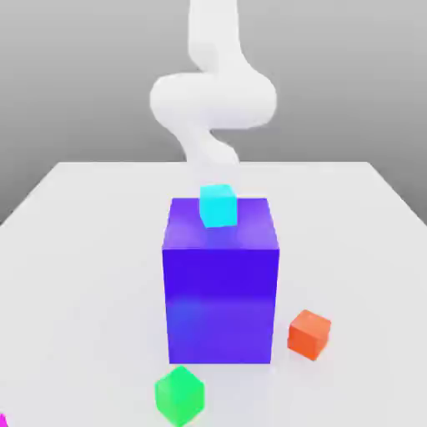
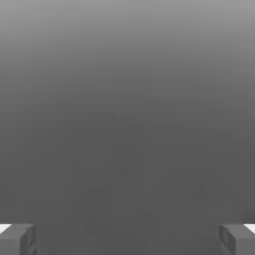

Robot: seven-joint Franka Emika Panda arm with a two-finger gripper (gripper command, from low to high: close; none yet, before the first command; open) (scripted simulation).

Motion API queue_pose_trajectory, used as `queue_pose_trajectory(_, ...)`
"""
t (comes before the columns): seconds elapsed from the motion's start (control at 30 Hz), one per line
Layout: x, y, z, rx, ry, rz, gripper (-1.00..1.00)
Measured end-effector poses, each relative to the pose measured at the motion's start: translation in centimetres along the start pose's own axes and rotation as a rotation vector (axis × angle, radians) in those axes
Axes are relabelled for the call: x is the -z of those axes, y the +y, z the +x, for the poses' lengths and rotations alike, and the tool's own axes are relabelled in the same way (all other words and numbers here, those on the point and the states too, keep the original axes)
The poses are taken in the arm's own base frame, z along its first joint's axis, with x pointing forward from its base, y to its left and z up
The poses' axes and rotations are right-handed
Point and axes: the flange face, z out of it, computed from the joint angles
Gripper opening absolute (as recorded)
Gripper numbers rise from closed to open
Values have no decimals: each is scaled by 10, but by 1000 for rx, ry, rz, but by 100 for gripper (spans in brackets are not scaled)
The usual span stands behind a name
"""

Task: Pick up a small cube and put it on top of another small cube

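A small cyan cube [image 1: 218, 205] rests on the top face of a large blue block [image 1: 221, 283] in the middle of the white table. A small orange cube [image 1: 309, 334] sits on the table beside the block, toward the exterior view's right. A small green cube [image 1: 179, 394] lies in front of the block, near the table's front edge. The white arm [image 1: 213, 96] rises behind the block. In the hand view my gripper [image 2: 127, 239] is open, its grey fingertips [image 2: 17, 239] spread far apart with nothing between them and only a plain grey background ahead.
The white table [image 1: 75, 250] stretches around the block on both sides. A sliver of a magenta object [image 1: 2, 420] shows at the front corner on the exterior view's left.
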Motion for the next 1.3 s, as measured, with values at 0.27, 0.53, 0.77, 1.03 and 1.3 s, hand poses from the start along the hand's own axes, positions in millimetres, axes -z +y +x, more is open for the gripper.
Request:
queue_pose_trajectory(0.27,-125,37,49,-87,-117,-136,0)
queue_pose_trajectory(0.53,-245,107,79,-178,-215,-277,0)
queue_pose_trajectory(0.77,-340,196,87,-261,-286,-411,0)
queue_pose_trajectory(1.03,-432,314,68,-337,-364,-570,0)
queue_pose_trajectory(1.3,-505,395,28,-365,-393,-636,-100)
